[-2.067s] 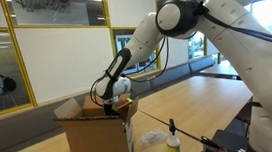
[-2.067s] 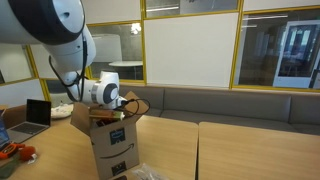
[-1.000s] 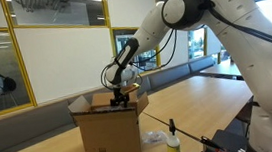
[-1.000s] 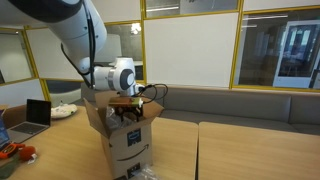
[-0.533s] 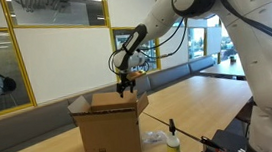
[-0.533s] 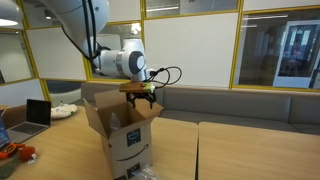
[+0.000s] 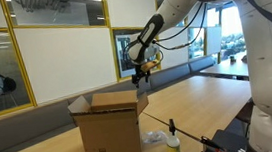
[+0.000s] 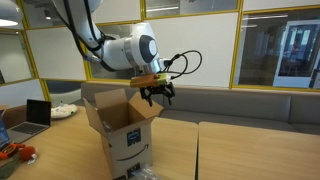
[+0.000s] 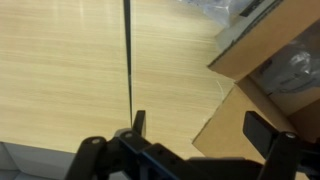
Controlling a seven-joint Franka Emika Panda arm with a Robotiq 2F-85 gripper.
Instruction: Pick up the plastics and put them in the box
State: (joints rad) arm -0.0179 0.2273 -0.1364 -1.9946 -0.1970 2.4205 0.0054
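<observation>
The brown cardboard box (image 7: 111,127) (image 8: 121,132) stands on the wooden table with its flaps up. My gripper (image 7: 141,77) (image 8: 156,95) hangs above and beside the box's open top in both exterior views, open and empty. In the wrist view the gripper (image 9: 200,128) shows wide-set fingers (image 9: 262,130) over a box flap (image 9: 262,55) and bare table. A crumpled whitish plastic (image 9: 298,70) lies inside the box. A slim pale bottle (image 7: 173,144) with a dark cap stands on the table by the box, with a whitish wrapper (image 7: 154,138) beside it. More plastic (image 8: 141,174) lies at the box's foot.
A seam (image 9: 128,60) runs between two tabletops. A laptop (image 8: 38,115) and a white dish (image 8: 64,111) sit on the same table as the box. Cables and orange gear (image 7: 223,143) lie near the table edge. A grey bench (image 8: 230,103) lines the glass wall.
My gripper has risen out of the box and swung sideways past its rim, and its jaws have spread fully open. The box stands straighter than two seconds ago.
</observation>
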